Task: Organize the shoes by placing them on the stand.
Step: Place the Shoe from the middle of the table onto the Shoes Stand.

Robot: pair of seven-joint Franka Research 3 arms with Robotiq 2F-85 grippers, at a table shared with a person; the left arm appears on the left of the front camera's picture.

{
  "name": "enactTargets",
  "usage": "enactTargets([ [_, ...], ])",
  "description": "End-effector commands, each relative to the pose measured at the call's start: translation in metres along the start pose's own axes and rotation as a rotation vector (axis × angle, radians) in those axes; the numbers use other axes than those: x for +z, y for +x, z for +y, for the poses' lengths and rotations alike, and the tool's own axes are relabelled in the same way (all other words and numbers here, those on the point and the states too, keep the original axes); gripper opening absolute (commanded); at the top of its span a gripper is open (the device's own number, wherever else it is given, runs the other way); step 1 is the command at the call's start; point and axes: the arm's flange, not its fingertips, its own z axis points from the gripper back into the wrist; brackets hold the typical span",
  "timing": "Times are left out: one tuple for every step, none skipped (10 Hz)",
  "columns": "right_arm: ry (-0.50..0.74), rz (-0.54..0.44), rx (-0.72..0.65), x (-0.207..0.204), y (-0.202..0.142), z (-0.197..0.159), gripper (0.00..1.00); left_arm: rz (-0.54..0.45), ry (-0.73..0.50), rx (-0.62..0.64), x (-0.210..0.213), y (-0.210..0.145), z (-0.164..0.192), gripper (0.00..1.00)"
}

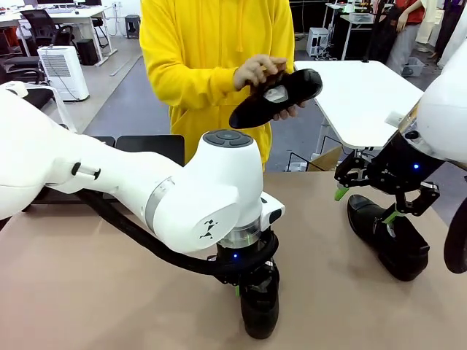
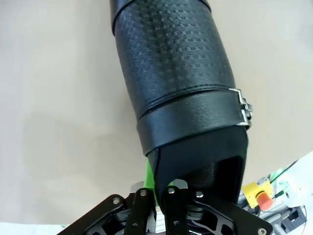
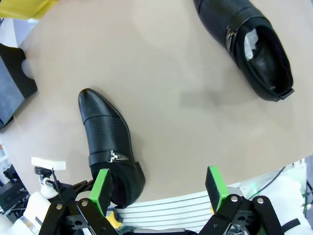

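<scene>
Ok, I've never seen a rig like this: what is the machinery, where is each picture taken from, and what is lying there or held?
Two white robot arms share a beige table with a person in a yellow top. The front view looks across from between the arms; the other two come from cameras on each wrist, looking along the fingers. The left gripper is shut on the rear of a black glossy leather dress shoe on the table. The right gripper hangs open over a second shoe. The person's hands hold a third shoe; a fourth shoe, paper-stuffed, lies free. The low matte-black stand sits at the far edge.
</scene>
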Motion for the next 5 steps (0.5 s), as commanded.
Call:
enactTargets([
  [0.01, 0.007, 0.02, 0.002, 0.004, 0.001, 1.0, 0.002, 0.005, -0.027, 0.005, 0.005, 0.001, 0.0],
  [0.01, 0.007, 0.02, 0.002, 0.004, 0.001, 1.0, -0.01, -0.005, -0.024, 0.008, 0.0, 0.003, 0.0],
  [0.01, 0.007, 0.02, 0.002, 0.004, 0.001, 1.0, -0.008, -0.006, -0.015, 0.01, -0.004, 0.007, 0.0],
  [0.01, 0.007, 0.02, 0.002, 0.004, 0.001, 1.0, -0.01, 0.011, -0.023, 0.019, -0.016, 0.016, 0.0],
  [0.01, 0.007, 0.02, 0.002, 0.004, 0.001, 1.0, -0.017, 0.011, -0.024, 0.036, -0.028, 0.029, 0.0],
])
